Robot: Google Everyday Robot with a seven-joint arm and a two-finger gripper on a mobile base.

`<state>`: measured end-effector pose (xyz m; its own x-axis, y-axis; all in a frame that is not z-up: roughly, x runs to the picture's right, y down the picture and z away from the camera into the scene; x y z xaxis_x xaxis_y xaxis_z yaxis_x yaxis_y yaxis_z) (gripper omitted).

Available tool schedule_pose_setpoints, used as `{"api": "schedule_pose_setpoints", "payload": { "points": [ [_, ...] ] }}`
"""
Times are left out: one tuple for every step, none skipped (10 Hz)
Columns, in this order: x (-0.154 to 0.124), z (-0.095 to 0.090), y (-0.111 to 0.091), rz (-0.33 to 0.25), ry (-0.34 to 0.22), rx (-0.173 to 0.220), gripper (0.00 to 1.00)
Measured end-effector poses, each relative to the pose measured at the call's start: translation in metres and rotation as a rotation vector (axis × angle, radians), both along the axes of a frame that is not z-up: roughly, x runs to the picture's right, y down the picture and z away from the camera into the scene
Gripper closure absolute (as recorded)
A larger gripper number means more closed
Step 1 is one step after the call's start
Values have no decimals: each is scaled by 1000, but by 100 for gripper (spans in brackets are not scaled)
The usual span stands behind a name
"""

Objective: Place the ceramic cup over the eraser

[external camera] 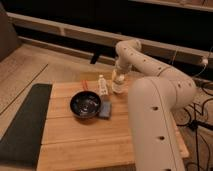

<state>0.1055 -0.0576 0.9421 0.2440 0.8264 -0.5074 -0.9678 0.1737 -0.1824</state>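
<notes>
Gripper [119,79] hangs at the table's [85,145] far edge, just right of the bottle [102,86]; its grip cannot be told. Cup [118,88] appears directly beneath it. Eraser is not discernible. Judged advice: keep the cup upright-inverted, centre it, then lower slowly, clear of the bowl [85,104].

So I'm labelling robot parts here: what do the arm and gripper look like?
The arm is bulky, rounded and glossy off-white, with small dark round holes along its shells. The gripper at its far end, above the table's back edge, looks pale too. No cables or markings show on it.
</notes>
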Motion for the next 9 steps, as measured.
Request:
{"api": "schedule_pose_setpoints", "payload": {
  "points": [
    [0,4,3,-13,5,-9,100],
    [-1,6,4,-18,7,-14,100],
    [-2,9,5,-25,7,-18,95],
    [-4,11,5,-30,5,-20,83],
    [-7,11,5,-33,2,-24,69],
    [-8,12,5,-35,-2,-29,57],
    [-10,12,6,-40,-6,-34,44],
    [-10,12,7,-42,-9,-37,31],
    [-11,12,6,-43,-11,-39,24]
  ]
}}
